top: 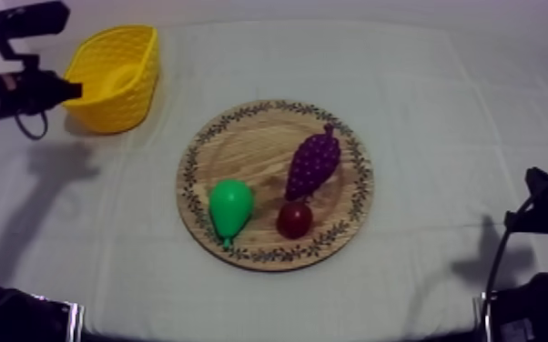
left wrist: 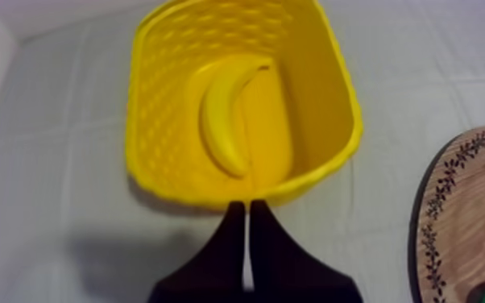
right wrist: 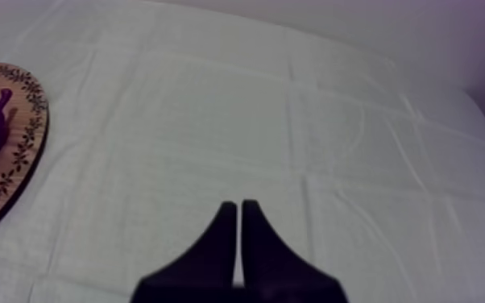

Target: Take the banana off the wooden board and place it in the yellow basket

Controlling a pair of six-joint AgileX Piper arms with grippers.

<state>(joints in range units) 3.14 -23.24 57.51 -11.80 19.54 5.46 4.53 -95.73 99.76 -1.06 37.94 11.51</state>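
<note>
Left gripper (left wrist: 246, 211): the black fingers are pressed together in a narrow wedge with nothing between them. The tips appear right at the near rim of the yellow basket (left wrist: 159, 121); I cannot tell whether they touch it. The banana (left wrist: 225, 113) lies curved on the basket floor, free of the gripper.

From above, the left gripper (top: 70, 89) is at the basket's (top: 123, 114) 9 o'clock side. The basket stands at 10 o'clock from the wooden board (top: 241, 155), apart from it.

On the board, the pear (top: 230, 207) is at 7 o'clock and the small red fruit (top: 294, 219) at 5 o'clock. The grapes (top: 312, 164) run from the centre toward 1 o'clock, just beside the red fruit.

Right gripper (right wrist: 238, 208): fingers together, also a narrow wedge gripping nothing. It hangs over bare cloth (right wrist: 310, 121), well apart from the board's rim (right wrist: 20, 161).
</note>
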